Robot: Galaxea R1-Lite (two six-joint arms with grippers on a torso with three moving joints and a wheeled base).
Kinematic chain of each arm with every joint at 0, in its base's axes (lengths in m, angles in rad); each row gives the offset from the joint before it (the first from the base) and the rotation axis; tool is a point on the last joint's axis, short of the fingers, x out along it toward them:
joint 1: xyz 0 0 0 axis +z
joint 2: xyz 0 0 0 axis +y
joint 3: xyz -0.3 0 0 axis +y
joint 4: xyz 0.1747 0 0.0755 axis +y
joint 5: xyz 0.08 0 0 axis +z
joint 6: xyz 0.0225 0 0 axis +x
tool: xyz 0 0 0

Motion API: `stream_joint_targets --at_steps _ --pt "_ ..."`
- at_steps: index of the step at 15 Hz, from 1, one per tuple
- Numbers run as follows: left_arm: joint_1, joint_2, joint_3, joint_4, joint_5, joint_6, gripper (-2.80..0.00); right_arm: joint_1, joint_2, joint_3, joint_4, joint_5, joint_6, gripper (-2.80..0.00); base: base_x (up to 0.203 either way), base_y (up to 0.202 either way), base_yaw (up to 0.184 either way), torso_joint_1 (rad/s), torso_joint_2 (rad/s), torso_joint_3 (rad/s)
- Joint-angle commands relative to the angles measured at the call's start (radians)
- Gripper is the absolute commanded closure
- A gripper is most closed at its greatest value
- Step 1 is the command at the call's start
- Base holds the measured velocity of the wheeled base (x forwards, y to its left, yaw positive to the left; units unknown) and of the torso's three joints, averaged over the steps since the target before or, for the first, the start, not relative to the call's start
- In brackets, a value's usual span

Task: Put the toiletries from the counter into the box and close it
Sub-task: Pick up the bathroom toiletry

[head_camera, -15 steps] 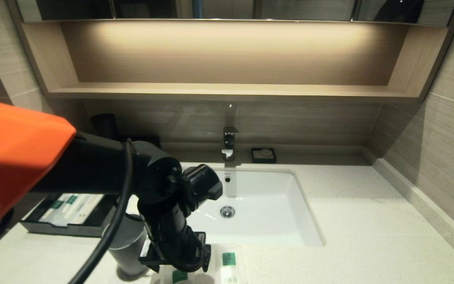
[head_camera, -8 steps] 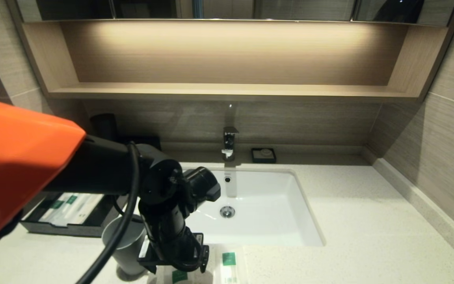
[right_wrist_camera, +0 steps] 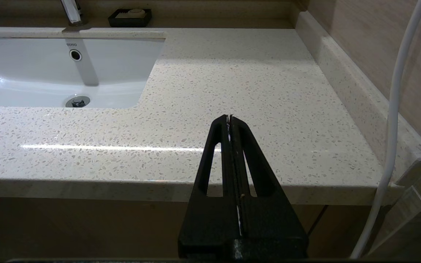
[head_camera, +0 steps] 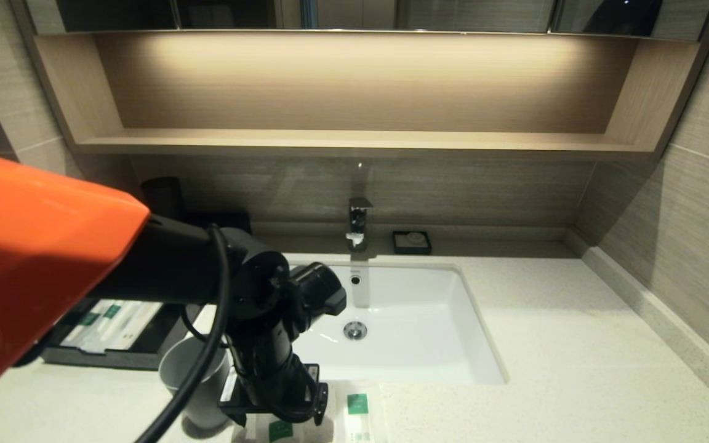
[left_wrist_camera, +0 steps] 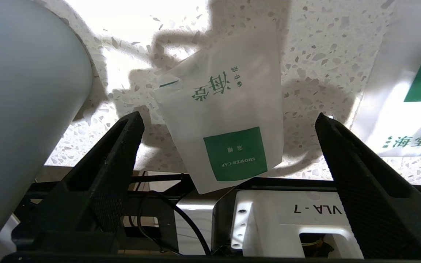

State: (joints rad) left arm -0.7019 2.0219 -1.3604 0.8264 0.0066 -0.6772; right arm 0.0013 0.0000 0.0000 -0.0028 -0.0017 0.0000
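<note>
Two whitish sachets with green labels lie at the counter's (head_camera: 576, 369) front edge. My left gripper (head_camera: 276, 413) hangs over the left sachet (head_camera: 280, 431). In the left wrist view this gripper (left_wrist_camera: 228, 118) is open, its black fingers (left_wrist_camera: 122, 146) either side of the "shower cap" sachet (left_wrist_camera: 228, 109), not touching it. One corner of that sachet overhangs the counter edge. The second sachet (head_camera: 360, 418) lies to the right and also shows in the left wrist view (left_wrist_camera: 408, 95). The black box (head_camera: 114, 354) stands open at the left with several sachets inside. My right gripper (right_wrist_camera: 228, 117) is shut and empty, parked before the counter's right front edge.
A grey cup (head_camera: 191, 387) stands close to the left of my left gripper, large in the left wrist view (left_wrist_camera: 24, 102). The white sink (head_camera: 404, 344) lies behind the sachets, with the tap (head_camera: 359, 221) and a black soap dish (head_camera: 412, 242) at the wall. A dark cylinder (head_camera: 164, 195) stands behind the box.
My left forearm has shifted a little to the right and the cup's rim now shows more. The gripper stays over the left sachet. The sachets have not moved.
</note>
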Motion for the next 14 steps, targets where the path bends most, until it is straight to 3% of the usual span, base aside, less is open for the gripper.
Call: stream_joint_targets --at_steps 1,9,10,14 --pt "-0.001 0.004 0.0 0.004 0.0 -0.004 -2.8 0.0 0.0 0.0 0.0 0.0 0.0 0.0 0.0 0.0 0.0 0.0 0.0 0.0" --pt "0.0 0.006 0.0 0.005 0.0 -0.002 -2.8 0.0 -0.001 0.001 0.0 0.0 0.0 0.0 0.0 0.0 0.0 0.0 0.0 0.0" --pt "0.001 0.006 0.0 0.005 0.0 -0.002 0.0 0.0 0.0 0.002 0.0 0.0 0.0 0.0 0.0 0.0 0.0 0.0 0.0 0.0" --pt "0.0 0.01 0.0 0.005 0.0 -0.002 0.0 0.0 -0.002 0.001 0.0 0.0 0.0 0.0 0.0 0.0 0.0 0.0 0.0 0.0"
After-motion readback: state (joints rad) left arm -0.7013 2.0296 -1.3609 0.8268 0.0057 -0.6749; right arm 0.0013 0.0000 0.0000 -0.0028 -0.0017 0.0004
